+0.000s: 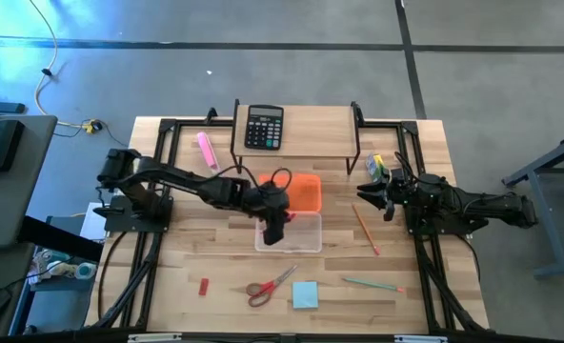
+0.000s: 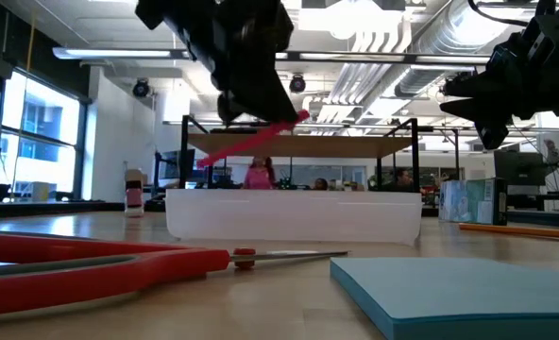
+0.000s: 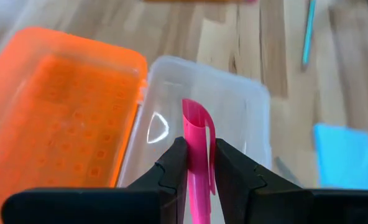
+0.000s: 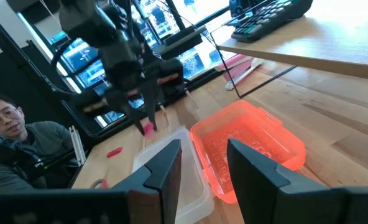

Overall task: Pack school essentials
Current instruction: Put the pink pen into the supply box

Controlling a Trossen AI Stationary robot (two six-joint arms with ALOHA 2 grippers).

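My left gripper (image 1: pixel 275 227) hangs over the clear plastic box (image 1: pixel 307 234) at mid-table, shut on a thin pink-red pen (image 3: pixel 196 127). The box's orange lid (image 1: pixel 304 191) lies open on its far side. My right gripper (image 4: pixel 206 167) waits open near the table's right side, touching nothing. Red-handled scissors (image 1: pixel 271 284), a light-blue sticky-note pad (image 1: pixel 305 294) and a tiny red eraser (image 1: pixel 204 286) lie flat near the near edge. An orange pencil (image 1: pixel 365 229) and a green pen (image 1: pixel 372 283) lie to the right. A small yellow pack (image 1: pixel 377 167) sits by the right arm. My left gripper pinches the pink-red pen (image 3: pixel 195 163) between its two fingers (image 3: pixel 174 165), coming from above and pointing down. In the low view the pen (image 2: pixel 251 142) is lifted clear above the box (image 2: pixel 294 215) and tilted, one end lower than the other.
A black calculator (image 1: pixel 263 127) sits on a raised wooden shelf (image 1: pixel 311 133) at the far side, with a pink stubby marker (image 1: pixel 207 150) left of it. Black frame rails run along both table sides. A person (image 4: pixel 10 134) sits beyond the table.
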